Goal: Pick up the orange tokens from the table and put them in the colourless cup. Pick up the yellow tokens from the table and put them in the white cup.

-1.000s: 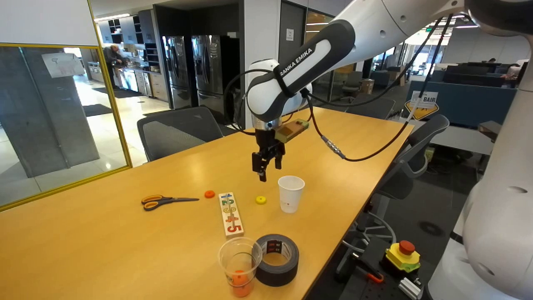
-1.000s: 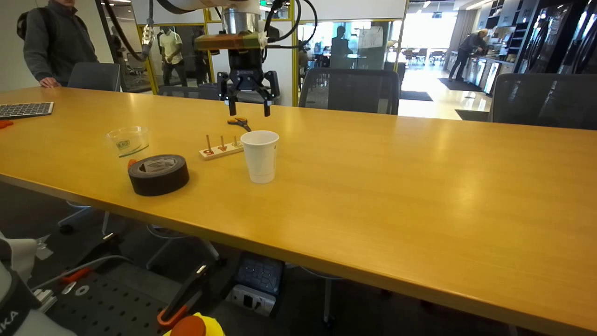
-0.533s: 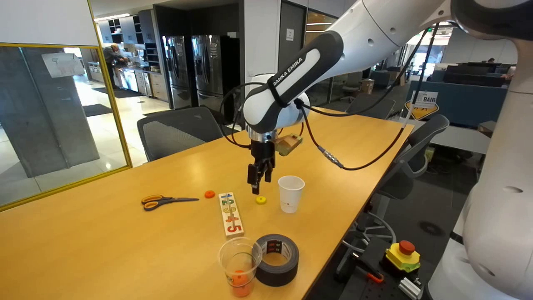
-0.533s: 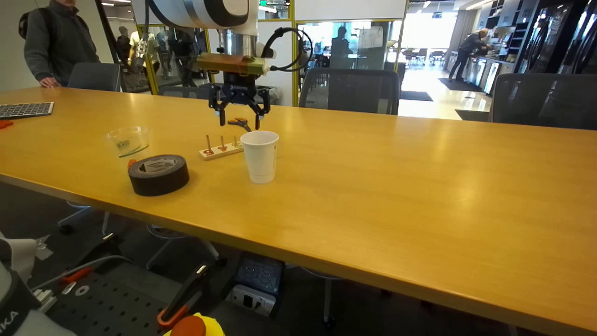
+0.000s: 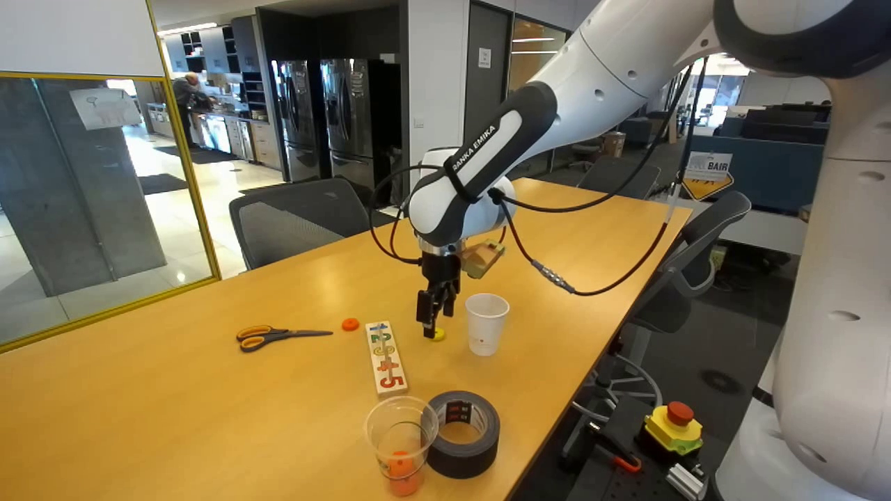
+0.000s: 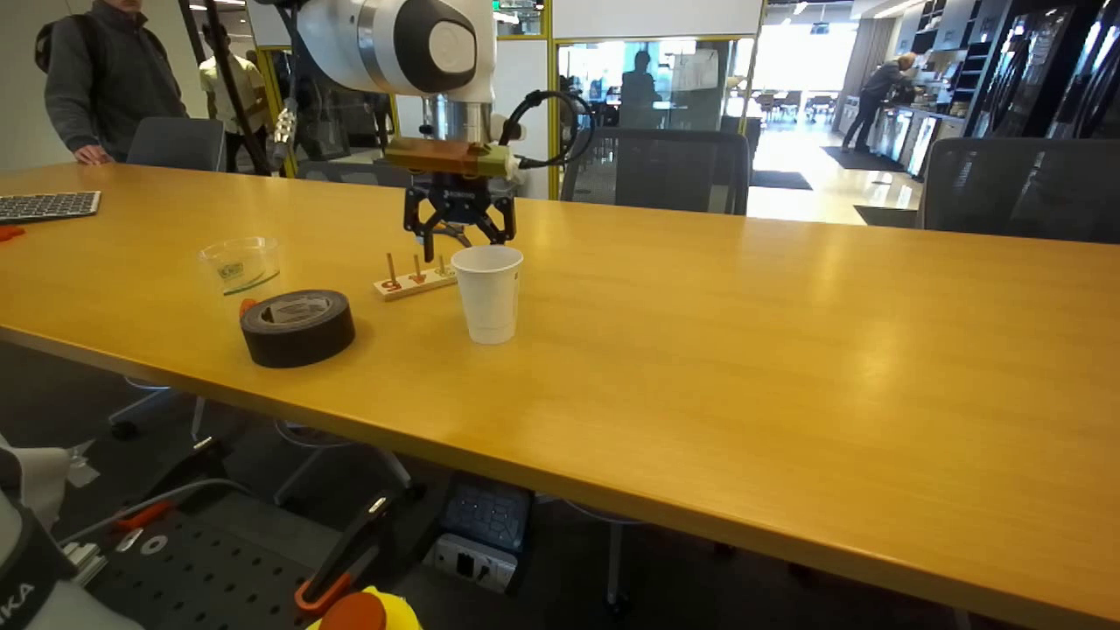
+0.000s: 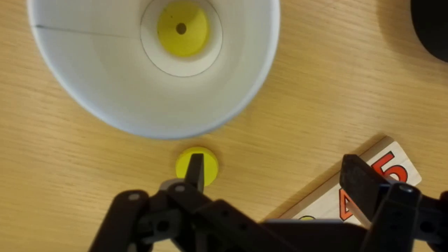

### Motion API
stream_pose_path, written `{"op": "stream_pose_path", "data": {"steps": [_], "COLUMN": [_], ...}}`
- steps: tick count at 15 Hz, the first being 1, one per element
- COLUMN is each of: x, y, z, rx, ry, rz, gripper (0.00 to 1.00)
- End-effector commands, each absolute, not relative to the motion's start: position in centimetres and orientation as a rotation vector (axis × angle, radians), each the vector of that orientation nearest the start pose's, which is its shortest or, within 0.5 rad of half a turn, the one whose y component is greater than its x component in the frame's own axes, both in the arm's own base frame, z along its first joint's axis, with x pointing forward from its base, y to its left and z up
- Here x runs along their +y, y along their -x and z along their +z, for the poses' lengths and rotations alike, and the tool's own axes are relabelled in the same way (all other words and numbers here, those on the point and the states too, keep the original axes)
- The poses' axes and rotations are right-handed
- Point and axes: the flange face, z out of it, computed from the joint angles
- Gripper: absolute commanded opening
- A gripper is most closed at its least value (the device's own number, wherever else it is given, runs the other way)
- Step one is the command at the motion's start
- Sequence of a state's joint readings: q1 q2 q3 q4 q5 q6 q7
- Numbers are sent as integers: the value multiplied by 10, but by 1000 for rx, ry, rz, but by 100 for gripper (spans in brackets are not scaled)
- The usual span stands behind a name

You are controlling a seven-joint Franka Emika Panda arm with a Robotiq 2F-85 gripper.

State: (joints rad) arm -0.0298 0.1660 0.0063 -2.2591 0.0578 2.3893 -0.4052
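A yellow token [image 5: 439,335] lies flat on the table beside the white cup [image 5: 486,323], which stands upright in both exterior views [image 6: 490,302]. In the wrist view another yellow token [image 7: 169,29] lies inside the white cup [image 7: 105,84]. My gripper [image 5: 440,321] is open and empty, low above the table; in the wrist view [image 7: 273,159] one finger overlaps the table's yellow token [image 7: 211,169], the other is over the number board. An orange token [image 5: 350,324] lies near the scissors. The colourless cup [image 5: 376,426] holds orange tokens [image 5: 401,465].
A number board [image 5: 385,355] with upright pegs lies beside the yellow token. A black tape roll [image 5: 463,456] touches or nearly touches the colourless cup. Orange-handled scissors [image 5: 278,335] lie farther off. A keyboard [image 6: 48,206] and a standing person [image 6: 122,79] are at the far table end.
My gripper has come down towards the table, to beside the white cup and over the yellow token. It stays open. The cups and tokens have not moved.
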Motion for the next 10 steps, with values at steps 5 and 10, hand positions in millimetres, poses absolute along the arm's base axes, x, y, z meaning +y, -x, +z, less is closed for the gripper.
{"op": "stream_pose_path", "data": {"steps": [5,10], "x": [-17,-25], "y": [-557,-570], "z": [266,256], "rx": [-562,-578], "ry": [3094,3147], "rz": [-17,-36], "gripper": [100,100]}}
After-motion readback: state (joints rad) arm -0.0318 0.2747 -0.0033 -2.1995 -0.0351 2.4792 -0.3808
